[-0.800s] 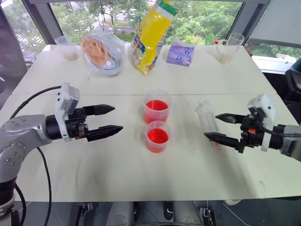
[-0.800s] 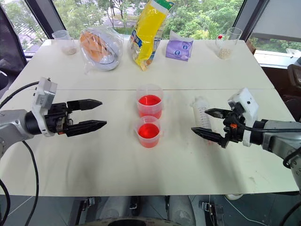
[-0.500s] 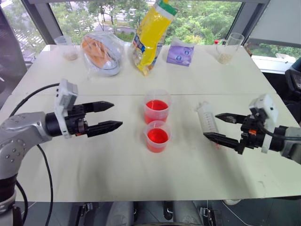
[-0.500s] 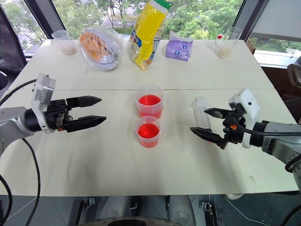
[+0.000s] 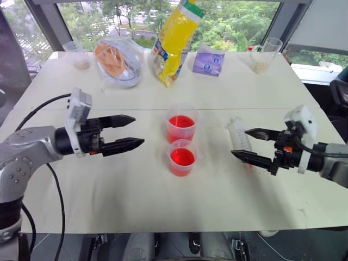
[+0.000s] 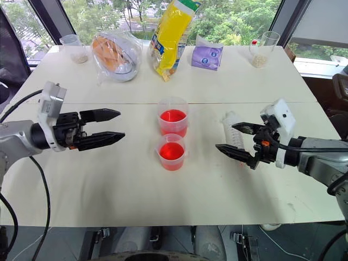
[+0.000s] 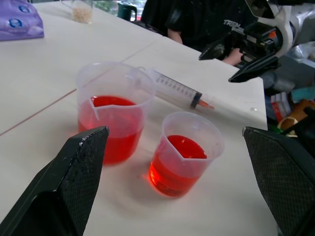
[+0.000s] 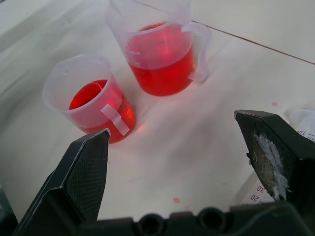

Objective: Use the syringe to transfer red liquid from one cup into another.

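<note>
Since 0.8 s ago my right gripper (image 6: 235, 140) has edged toward the cups; both grippers, left gripper (image 5: 126, 132) included, gape wide, holding nothing. Below them I see a white table (image 5: 136, 190) before windows. Just beneath my right fingers lies the syringe (image 7: 179, 91), flat, tip pointing near, plunger pointing away.

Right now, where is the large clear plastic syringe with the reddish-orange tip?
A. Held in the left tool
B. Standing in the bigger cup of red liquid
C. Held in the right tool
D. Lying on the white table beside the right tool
D: the large clear plastic syringe lies flat on the white table, with the open right tool hovering beside it and nothing between its fingers.
</note>
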Controlling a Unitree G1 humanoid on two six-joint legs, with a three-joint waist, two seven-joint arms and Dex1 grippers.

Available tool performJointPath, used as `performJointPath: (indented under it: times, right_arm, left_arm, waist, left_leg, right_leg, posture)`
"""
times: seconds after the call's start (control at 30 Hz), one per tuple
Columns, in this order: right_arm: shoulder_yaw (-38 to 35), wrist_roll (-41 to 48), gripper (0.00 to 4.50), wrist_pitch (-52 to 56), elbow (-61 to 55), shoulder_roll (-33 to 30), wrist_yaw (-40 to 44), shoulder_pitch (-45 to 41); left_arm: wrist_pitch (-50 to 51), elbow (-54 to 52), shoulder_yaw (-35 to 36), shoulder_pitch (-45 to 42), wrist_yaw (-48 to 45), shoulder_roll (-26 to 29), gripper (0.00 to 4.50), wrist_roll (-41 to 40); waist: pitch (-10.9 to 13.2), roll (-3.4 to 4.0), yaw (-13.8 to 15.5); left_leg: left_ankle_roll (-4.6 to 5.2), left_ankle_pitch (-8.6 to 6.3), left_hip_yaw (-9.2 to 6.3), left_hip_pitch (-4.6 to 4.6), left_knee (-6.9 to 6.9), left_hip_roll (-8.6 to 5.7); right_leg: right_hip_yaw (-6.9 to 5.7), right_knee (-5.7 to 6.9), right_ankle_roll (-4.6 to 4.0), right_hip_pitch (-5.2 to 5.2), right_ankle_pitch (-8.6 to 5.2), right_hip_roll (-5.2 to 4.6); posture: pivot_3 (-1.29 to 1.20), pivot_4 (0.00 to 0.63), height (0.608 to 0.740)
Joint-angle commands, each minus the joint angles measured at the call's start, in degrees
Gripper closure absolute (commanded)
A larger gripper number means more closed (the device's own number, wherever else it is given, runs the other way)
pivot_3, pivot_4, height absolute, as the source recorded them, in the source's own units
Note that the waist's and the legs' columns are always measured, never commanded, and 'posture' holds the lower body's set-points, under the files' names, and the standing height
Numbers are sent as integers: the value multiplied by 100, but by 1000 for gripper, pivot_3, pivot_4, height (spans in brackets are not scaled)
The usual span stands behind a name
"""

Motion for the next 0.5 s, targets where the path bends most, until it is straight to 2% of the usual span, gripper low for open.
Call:
performJointPath:
  times: [0.03, 0.17, 0.37, 0.5]
  right_arm:
    - [-29, 55, 84, 122, 44, -129, -111, -212]
    - [340, -91, 84, 562, 273, -267, -514, -650]
    - [1393, -108, 84, 2230, 1071, -279, -1059, -2246]
    - [2024, -829, 84, 3230, 2391, 542, -1798, -3481]
  left_arm:
    - [-186, 5, 5, -137, -61, -65, 0, 93]
    - [-307, -12, -78, -113, -93, -169, 0, 207]
    - [-442, 272, -302, -446, -243, -352, 0, 377]
    - [-637, 344, -473, -491, -289, -581, 0, 564]
  waist:
    - [0, 0, 0]
    - [0, 0, -7]
    - [0, 0, -10]
    - [-1, -2, -40]
  left_leg:
    - [0, 0, 0, 0, 0, 0]
    - [0, 0, 2, 0, 1, 0]
    - [0, 0, 10, -2, 1, 2]
    - [1, 0, 19, -3, 0, 3]
  right_leg:
    - [0, 0, 0, 0, 0, 0]
    - [1, 0, -3, -1, 1, 0]
    - [7, 4, -12, -13, 6, 0]
    - [14, 3, -12, -17, 8, 3]
  posture:
    - [0, 150, 740]
    - [0, 150, 740]
    - [0, 150, 740]
    - [0, 150, 740]
